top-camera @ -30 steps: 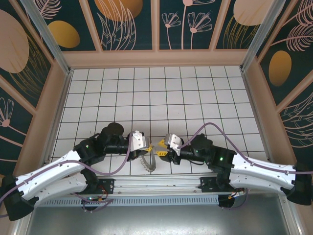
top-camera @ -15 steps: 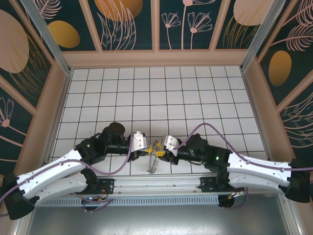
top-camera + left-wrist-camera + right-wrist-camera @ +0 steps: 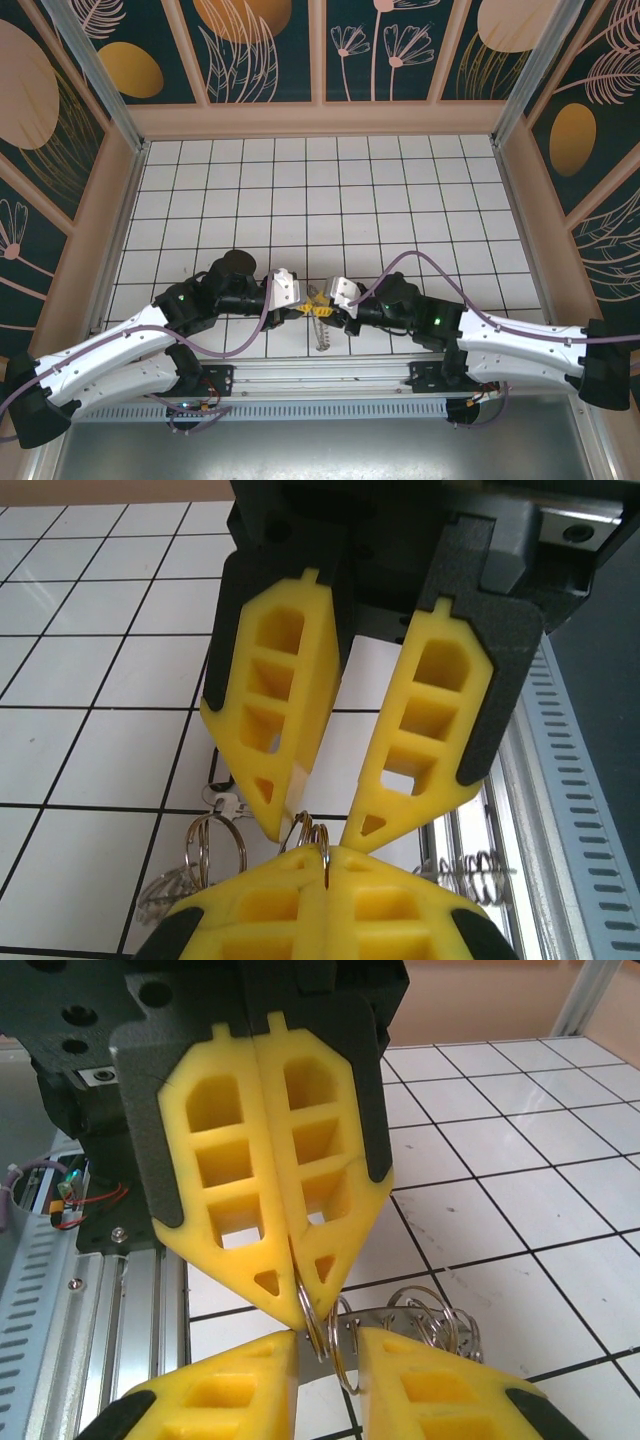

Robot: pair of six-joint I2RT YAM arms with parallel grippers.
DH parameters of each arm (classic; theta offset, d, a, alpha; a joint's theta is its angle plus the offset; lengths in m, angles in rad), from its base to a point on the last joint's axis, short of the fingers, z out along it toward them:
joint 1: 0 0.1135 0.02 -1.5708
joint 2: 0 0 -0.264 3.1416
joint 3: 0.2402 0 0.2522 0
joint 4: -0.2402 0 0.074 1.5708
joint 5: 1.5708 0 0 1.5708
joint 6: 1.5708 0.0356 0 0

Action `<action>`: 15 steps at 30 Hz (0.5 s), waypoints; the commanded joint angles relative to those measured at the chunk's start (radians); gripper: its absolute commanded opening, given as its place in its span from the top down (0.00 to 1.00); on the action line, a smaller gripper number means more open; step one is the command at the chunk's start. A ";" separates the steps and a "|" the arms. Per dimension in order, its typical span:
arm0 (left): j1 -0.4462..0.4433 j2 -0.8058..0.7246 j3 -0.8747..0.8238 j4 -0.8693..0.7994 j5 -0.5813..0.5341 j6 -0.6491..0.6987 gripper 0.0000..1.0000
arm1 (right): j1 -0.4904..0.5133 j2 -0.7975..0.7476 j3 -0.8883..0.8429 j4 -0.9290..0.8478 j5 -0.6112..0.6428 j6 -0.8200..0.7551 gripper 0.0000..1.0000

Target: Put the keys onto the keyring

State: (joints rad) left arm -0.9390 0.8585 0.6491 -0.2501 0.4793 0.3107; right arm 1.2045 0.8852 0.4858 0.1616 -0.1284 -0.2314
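Left fingers (image 3: 230, 1160): pressed flat together, and right at their tips they're pinching a thin wire ring.
Right fingers (image 3: 275, 700): spread a little, with a narrow gap between the tips. That same wire ring runs straight through the gap. Whether the pads touch the wire, I can't tell from here.
Arms: nose to nose, with the two sets of yellow tips almost meeting, well above the near edge of the bench (image 3: 400, 200), about midway along it.
Keyring (image 3: 321, 332): dangling from the left pinch! It hangs down between the two sets of tips and trails toward the metal rail (image 3: 300, 378) along the near edge. I can't tell whether its lower end rests on the tiles.
Small loops (image 3: 430, 1325): a cluster of round wire loops fans out below the pinch. Some sit just beside the right fingers, and others bunch on the far side.
Coiled bit (image 3: 455, 870): a short springy run of loops beside the rail, low down next to the left fingers.
Bench surface: white tiles with dark grid lines, running back to the far wall.
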 commanded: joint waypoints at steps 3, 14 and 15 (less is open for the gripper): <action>-0.006 -0.003 0.022 0.038 0.037 0.004 1.00 | 0.009 0.016 0.045 0.052 -0.013 -0.027 0.78; -0.006 0.002 0.020 0.040 0.042 -0.001 1.00 | 0.010 0.026 0.052 0.065 -0.041 -0.042 0.91; -0.007 0.003 0.020 0.041 0.041 -0.003 1.00 | 0.010 0.026 0.051 0.068 -0.046 -0.045 0.95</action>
State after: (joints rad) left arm -0.9386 0.8585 0.6491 -0.2562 0.4850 0.3103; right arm 1.2053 0.9039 0.4953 0.1596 -0.1490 -0.2638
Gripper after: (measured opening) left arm 0.047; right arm 0.067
